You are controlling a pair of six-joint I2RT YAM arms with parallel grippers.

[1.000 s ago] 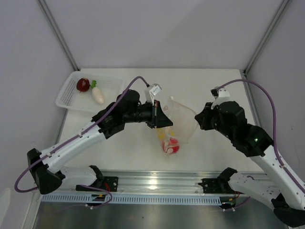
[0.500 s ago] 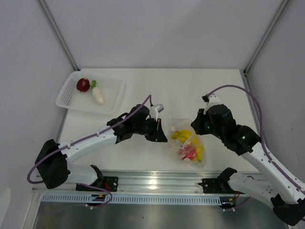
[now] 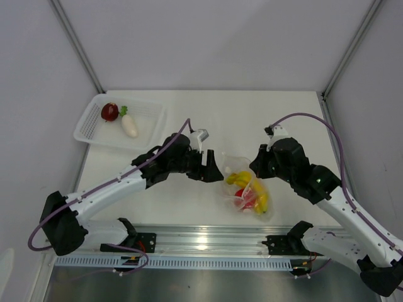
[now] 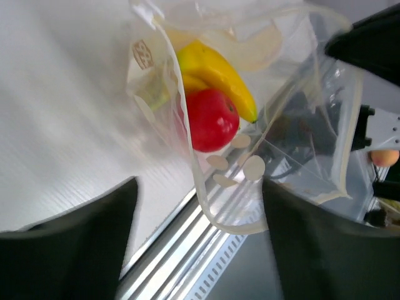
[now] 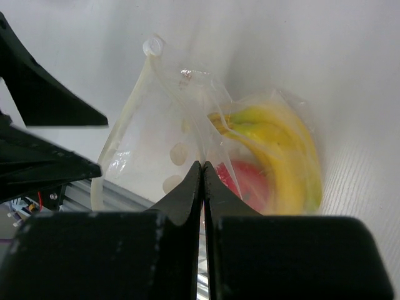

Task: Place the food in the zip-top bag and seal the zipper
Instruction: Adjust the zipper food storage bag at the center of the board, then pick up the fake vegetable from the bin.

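The clear zip-top bag [image 3: 249, 189] lies near the table's front edge with the yellow banana bunch [image 3: 242, 179] and red apple [image 3: 247, 200] inside. My right gripper [image 3: 257, 168] is shut on the bag's film [image 5: 187, 134], fingertips pinched together [image 5: 203, 166] just above the apple [image 5: 250, 187] and banana [image 5: 284, 147]. My left gripper [image 3: 211, 168] stands open to the left of the bag. The bag's thick zipper rim [image 4: 199, 181] loops loose just beyond its spread fingers [image 4: 81, 237]. A dark red fruit [image 3: 109, 112] and white radish [image 3: 129, 126] lie in the basket.
The white mesh basket [image 3: 148, 123] sits at the back left of the table. A metal rail [image 3: 201, 242] runs along the near edge just below the bag. Frame posts rise at both back corners.
The bag came down from mid-air onto the table, further right. My left gripper opened, let go of the bag's rim and drew back slightly. My right gripper stays shut on the bag.
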